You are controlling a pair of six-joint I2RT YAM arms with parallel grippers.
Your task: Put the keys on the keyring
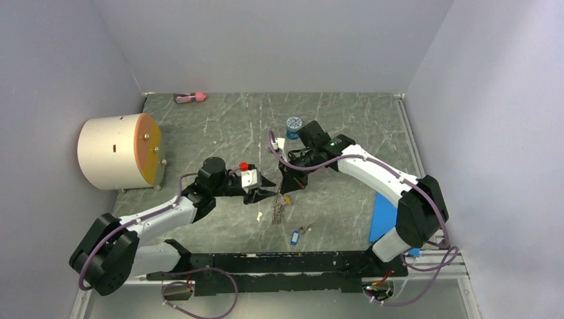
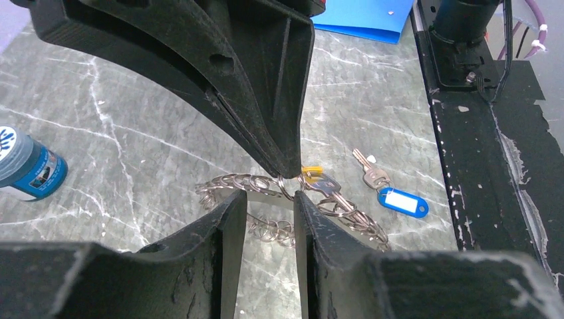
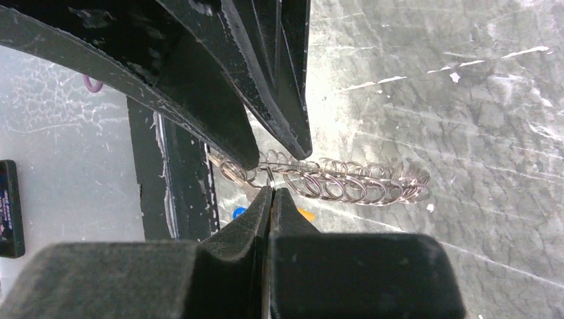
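Note:
The keyring (image 2: 229,184), a loop strung with many small metal rings, hangs off the table between both grippers; it also shows in the right wrist view (image 3: 359,186) and the top view (image 1: 278,210). My right gripper (image 3: 271,191) is shut on a thin ring of it, fingertips (image 2: 287,166) pointing down. The yellow-headed key (image 2: 318,181) hangs right at that pinch. My left gripper (image 2: 269,209) is open, its jaws a little apart on either side of the loop, just below the right fingertips. The blue-tagged key (image 2: 399,201) lies loose on the table (image 1: 294,237).
A round blue jar (image 1: 293,126) stands behind the right gripper. A cream drum with an orange face (image 1: 120,151) lies at the left. A blue sheet (image 1: 384,216) lies at the right. The black base rail (image 1: 279,262) runs along the near edge. A pink item (image 1: 190,98) lies at the back.

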